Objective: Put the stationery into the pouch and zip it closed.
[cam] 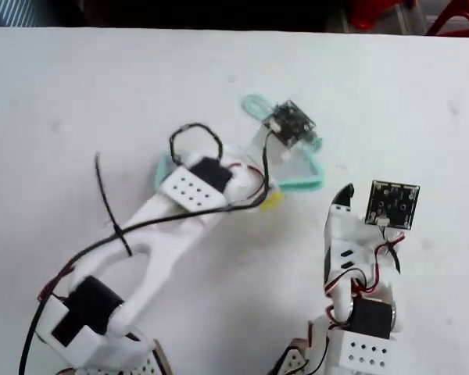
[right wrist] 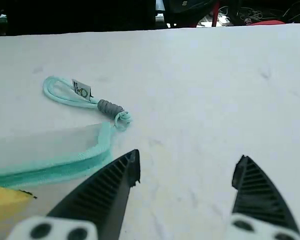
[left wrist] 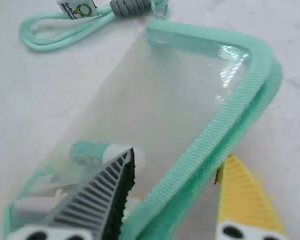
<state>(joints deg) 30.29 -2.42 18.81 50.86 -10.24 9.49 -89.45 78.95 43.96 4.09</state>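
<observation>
Seen from above, the pouch [cam: 301, 173] lies at about one o'clock from the centre of the table [cam: 86, 94], with its cord [cam: 254, 104] at its eleven o'clock. The right gripper [cam: 344, 197] hovers at its four o'clock. The left wrist view adds stationery [left wrist: 85, 150] behind the clear wall. The left gripper [left wrist: 179, 156] is spread astride the mint rim, grey finger [left wrist: 105, 195] on the wall, yellow finger [left wrist: 242, 195] outside. In the right wrist view, the cord's tag [right wrist: 81, 90] has illegible print, and the right gripper's black fingers gape, holding nothing.

Left arm [cam: 172, 226] stretched over mint-edged clear pouch [cam: 298, 170] mid-table; right arm [cam: 342, 238] near, not touching it.
</observation>
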